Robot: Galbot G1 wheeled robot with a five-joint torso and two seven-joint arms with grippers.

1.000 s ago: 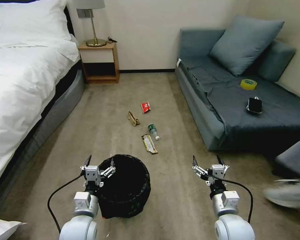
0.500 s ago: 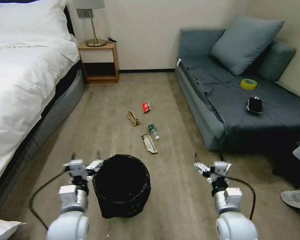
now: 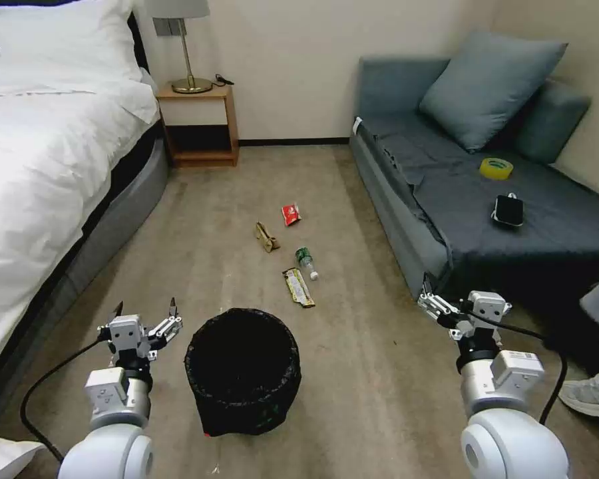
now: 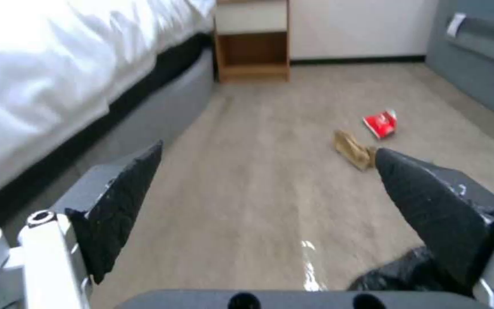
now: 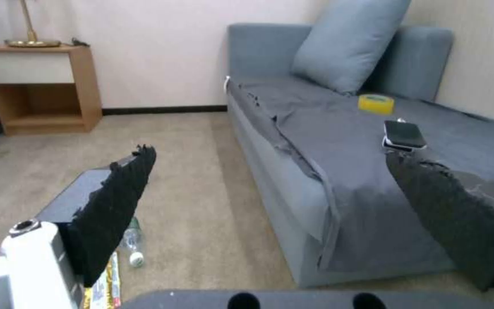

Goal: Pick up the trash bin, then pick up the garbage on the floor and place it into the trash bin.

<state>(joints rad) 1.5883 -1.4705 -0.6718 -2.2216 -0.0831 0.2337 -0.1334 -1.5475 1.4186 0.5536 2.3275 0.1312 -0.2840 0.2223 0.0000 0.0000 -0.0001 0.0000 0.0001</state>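
1. Left end effector [image 3: 146, 309] hangs just beside the trash bin [image 3: 243, 369], on the bin's left flank and a little toward its far side, with its two fingers spread wide and nothing between them (the left wrist view shows bare carpet in the gap and a scrap of black liner at one edge).
2. Right end effector [image 3: 446, 307] sits well apart from the bin, off to its right near the sofa [image 3: 406, 233]; its fingers are also spread and empty.
3. So the bin lies to the right of the left end effector and slightly nearer the robot. My judgement: the left arm is the nearer one for the lift, and the rim is the likely hold.
4. The bin stands upright on the floor [image 3: 353, 372], mouth up, not yet raised.
5. The garbage lies beyond the bin in a loose line running away from the robot: long wrapper [image 3: 298, 287] nearest, then bottle [image 3: 305, 261], tan paper [image 3: 267, 237], red packet [image 3: 290, 213].
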